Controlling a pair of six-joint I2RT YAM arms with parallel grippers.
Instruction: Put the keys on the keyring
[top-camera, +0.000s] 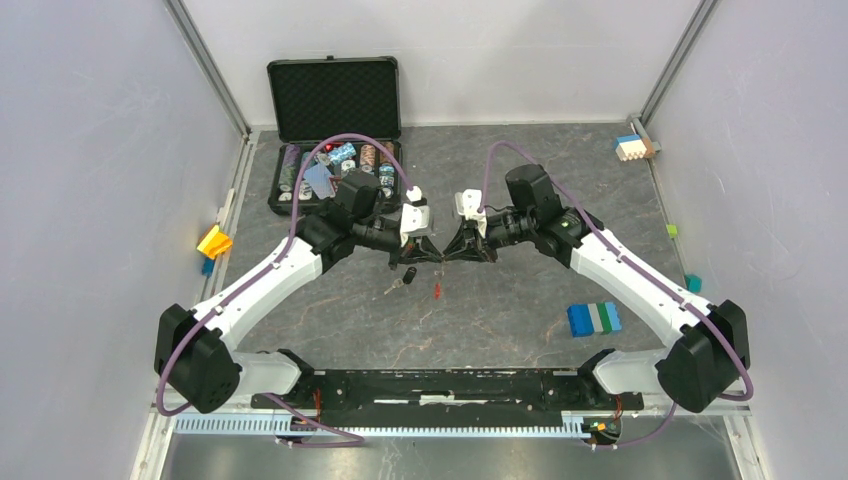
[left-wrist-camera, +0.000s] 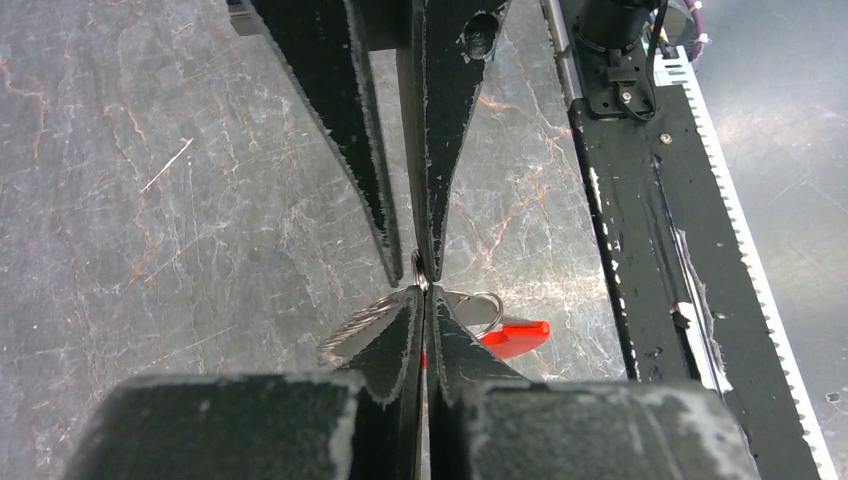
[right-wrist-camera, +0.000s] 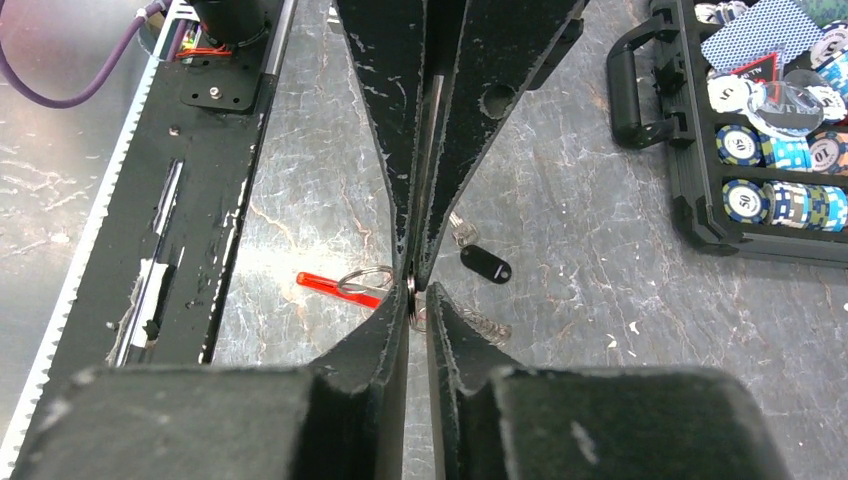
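Observation:
My two grippers meet tip to tip above the mid table. The left gripper (top-camera: 432, 250) (left-wrist-camera: 425, 292) is shut on the keyring's thin silver ring (left-wrist-camera: 421, 268). The keyring's red tag (left-wrist-camera: 515, 336) (right-wrist-camera: 335, 283) (top-camera: 437, 290) and chain (left-wrist-camera: 360, 325) hang just below it. The right gripper (top-camera: 452, 252) (right-wrist-camera: 418, 298) has its jaws a narrow gap apart around that same ring (right-wrist-camera: 411, 290), which lies against one finger only. One key (top-camera: 402, 281) with a black head (right-wrist-camera: 486, 266) lies on the table under the grippers, free of both.
An open black case (top-camera: 330, 150) (right-wrist-camera: 760, 150) of poker chips stands at the back left. A blue and green block (top-camera: 594, 318) lies at the front right, a yellow block (top-camera: 214, 241) at the left wall. The black base rail (top-camera: 430, 385) runs along the near edge.

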